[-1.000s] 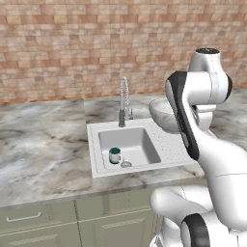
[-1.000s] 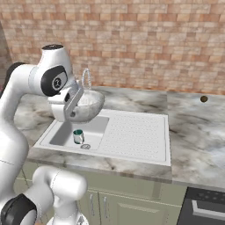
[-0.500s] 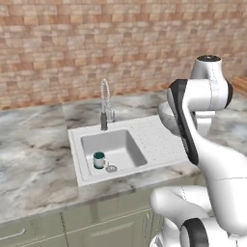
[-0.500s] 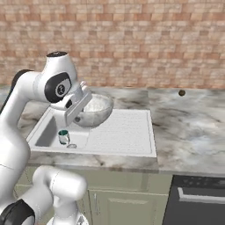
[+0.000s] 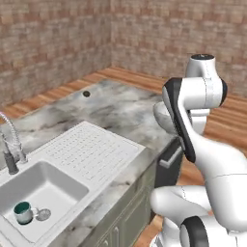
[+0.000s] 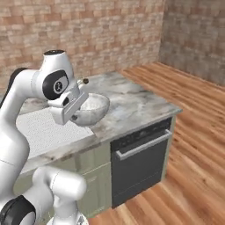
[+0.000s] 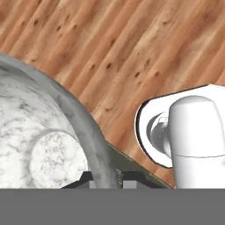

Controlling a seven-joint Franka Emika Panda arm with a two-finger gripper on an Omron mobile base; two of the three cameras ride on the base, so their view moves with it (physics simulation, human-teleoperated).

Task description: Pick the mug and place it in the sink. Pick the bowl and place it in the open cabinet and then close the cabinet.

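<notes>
Right base view shows me the gripper [image 6: 75, 115] clamped narrow on the rim of the bowl [image 6: 91, 109], which hangs in the air above the counter [image 6: 132, 105], toward the end where the dishwasher [image 6: 141, 158] sits below. In the hand view the bowl's [image 7: 52, 145] marbled wall runs right between the 2 dark finger tips, so I judge the hold to be on the rim itself, with wooden floor [image 7: 132, 52] far beneath.

From the left base view, the mug [image 5: 23, 212] stands upright inside the sink [image 5: 38, 190], beside the drain, with the faucet [image 5: 10, 147] at the back of the basin. So I count step 1 of 3 as done: the mug is where it belongs.

Step 2 is under way, with the bowl lifted and carried but not yet set down. From here I cannot see the cabinet with the tall doors, so I cannot tell how near the bowl is to it. What is left, as I read it: get the bowl onto a shelf, let go, then push the door shut
</notes>
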